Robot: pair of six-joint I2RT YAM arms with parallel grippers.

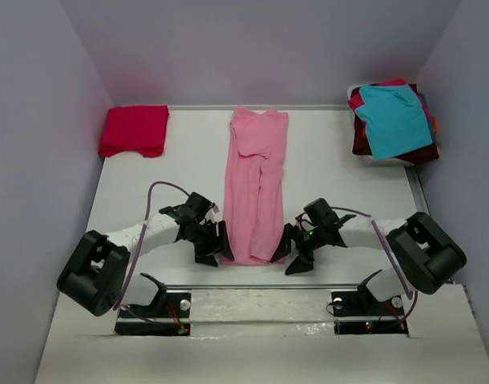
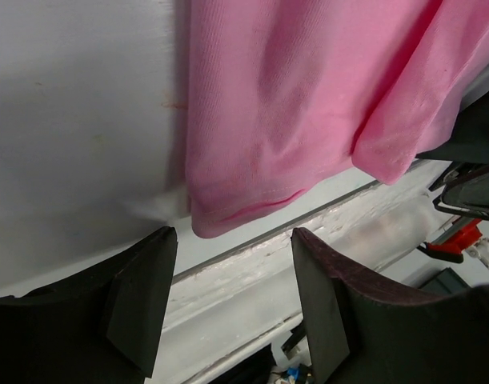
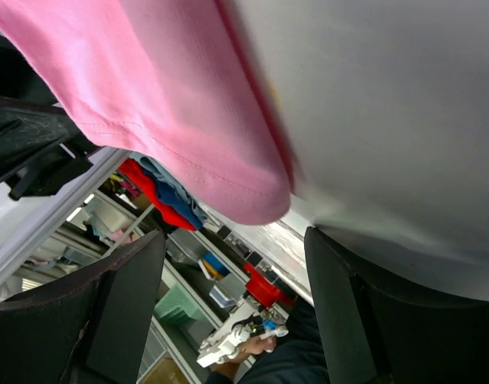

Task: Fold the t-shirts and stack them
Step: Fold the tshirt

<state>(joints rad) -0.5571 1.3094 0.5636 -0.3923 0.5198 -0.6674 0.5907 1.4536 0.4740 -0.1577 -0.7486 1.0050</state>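
Currently mid-fold: pink tee (image 1: pixel 256 184) lying as long narrow strip down centre of table (image 1: pixel 340 192), hem at near edge. Left gripper (image 1: pixel 216 250) & right gripper (image 1: pixel 289 254) both open, empty, flanking hem corners. Next prob.: pinch both corners, carry hem twd collar evenly.

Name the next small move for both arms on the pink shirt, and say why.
Probably ease forward and close on the near hem corners. The pink t-shirt lies as a long narrow strip. The left gripper and right gripper sit open, a hem corner just ahead of each.
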